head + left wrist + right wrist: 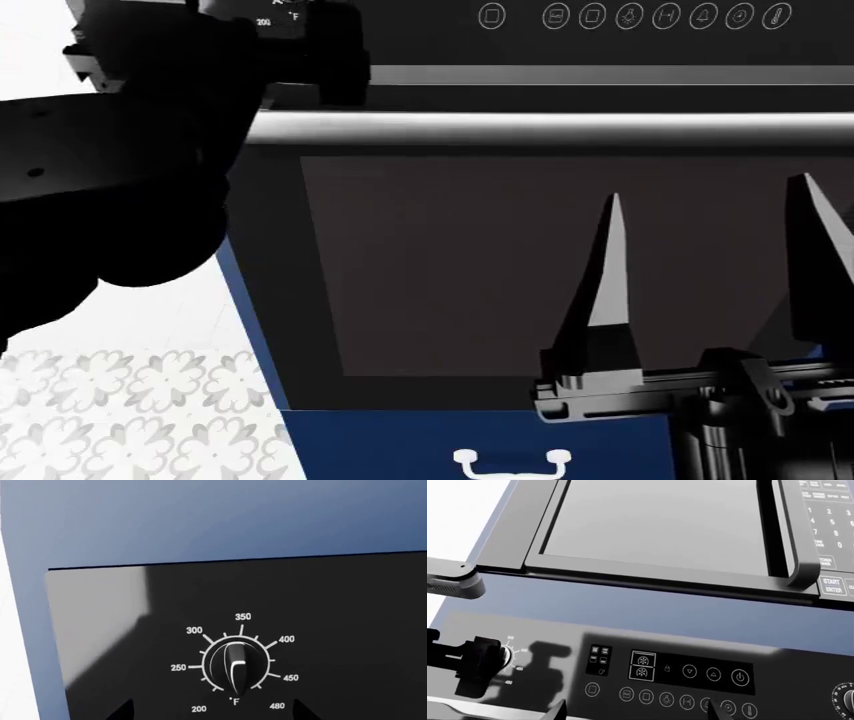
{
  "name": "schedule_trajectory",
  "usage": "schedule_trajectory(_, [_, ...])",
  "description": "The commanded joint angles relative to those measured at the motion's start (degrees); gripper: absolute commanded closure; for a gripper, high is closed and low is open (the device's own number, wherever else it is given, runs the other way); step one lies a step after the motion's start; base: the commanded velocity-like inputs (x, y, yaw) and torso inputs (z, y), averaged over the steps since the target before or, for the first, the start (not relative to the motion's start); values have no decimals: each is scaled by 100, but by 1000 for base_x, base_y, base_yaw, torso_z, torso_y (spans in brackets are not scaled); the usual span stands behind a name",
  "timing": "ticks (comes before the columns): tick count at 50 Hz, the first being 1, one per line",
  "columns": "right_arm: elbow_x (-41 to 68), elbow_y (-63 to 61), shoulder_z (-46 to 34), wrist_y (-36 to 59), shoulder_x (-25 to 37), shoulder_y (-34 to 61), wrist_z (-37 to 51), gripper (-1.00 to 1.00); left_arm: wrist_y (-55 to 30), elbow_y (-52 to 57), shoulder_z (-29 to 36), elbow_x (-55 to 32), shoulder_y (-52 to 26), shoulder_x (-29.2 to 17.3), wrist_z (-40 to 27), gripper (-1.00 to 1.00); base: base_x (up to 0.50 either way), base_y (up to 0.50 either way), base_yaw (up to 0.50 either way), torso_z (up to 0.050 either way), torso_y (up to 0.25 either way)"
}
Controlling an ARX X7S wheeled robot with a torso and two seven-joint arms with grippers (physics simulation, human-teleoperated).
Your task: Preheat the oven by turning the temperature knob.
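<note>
- Left wrist view puts the temperature knob [233, 666] dead ahead of my left claw [210, 711], its pointer aimed down at the °F mark between the 200 and 480 ends of the scale.
- Only two dark finger corners show at the frame edge, straddling the dial; I judge the claw spread wide with nothing in it.
- Right wrist view shows the left claw [470, 672] right at the knob, on the end of the oven's control panel [694, 672] farthest from my right claw. Whether it touches, I can't tell.
- Head view shows the right claw [707, 270] with fingers parted, holding nothing, in front of the oven's glass door [441, 270] and below the silver bar handle [561, 130].
- The microwave [660, 525] sits above the panel and is not my target.
- Step in hand, as I read it: lining up on the knob before gripping.
- Next I would ease the left claw forward, close on the knob's ridge, then rotate the wrist toward a baking temperature.
</note>
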Motion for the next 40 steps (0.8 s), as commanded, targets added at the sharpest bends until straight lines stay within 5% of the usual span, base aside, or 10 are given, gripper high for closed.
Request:
schedule_trajectory(1, [-1,0,-1,20,0,1,-23,-100,73,-339,128,330,28,116,291,-100,0,0,0,0,0])
schedule_trajectory(40, [-3,0,-3,108,-1,4,-129,-100,118,-372,130,344,-49,205,463,-100,0,0,0,0,0])
